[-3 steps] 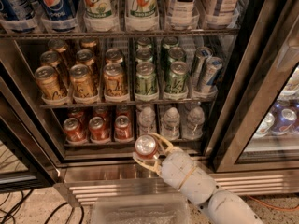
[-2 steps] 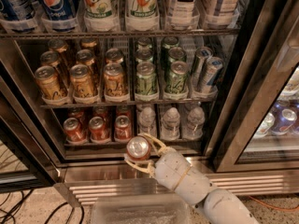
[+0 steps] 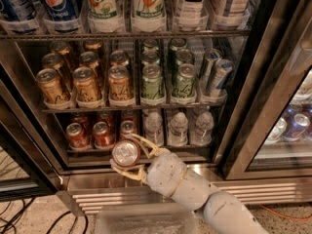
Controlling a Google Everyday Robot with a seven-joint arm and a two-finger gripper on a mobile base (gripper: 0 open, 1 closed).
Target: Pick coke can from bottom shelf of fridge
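The fridge (image 3: pixel 36 162) stands open before me, its dark frame filling the view. On its bottom shelf (image 3: pixel 165 155) stand three red coke cans at the left, among them one (image 3: pixel 78 135) nearest the frame. My gripper (image 3: pixel 127 155) is shut on another red coke can (image 3: pixel 126 153), whose silver top faces the camera. The held can hangs in front of the bottom shelf, just over the steel sill (image 3: pixel 97 180). My white arm (image 3: pixel 195 189) reaches in from the lower right.
Small clear bottles (image 3: pixel 178 129) fill the right of the bottom shelf. Gold-orange cans (image 3: pixel 87 86) and green cans (image 3: pixel 152 82) sit on the wire shelf above. A glass-fronted unit (image 3: pixel 290 126) adjoins at the right. A clear bin (image 3: pixel 141 221) lies below; cables (image 3: pixel 19 216) trail at lower left.
The gripper and the coke can in it have shifted left and up, away from the bottles and toward the sill's left half.
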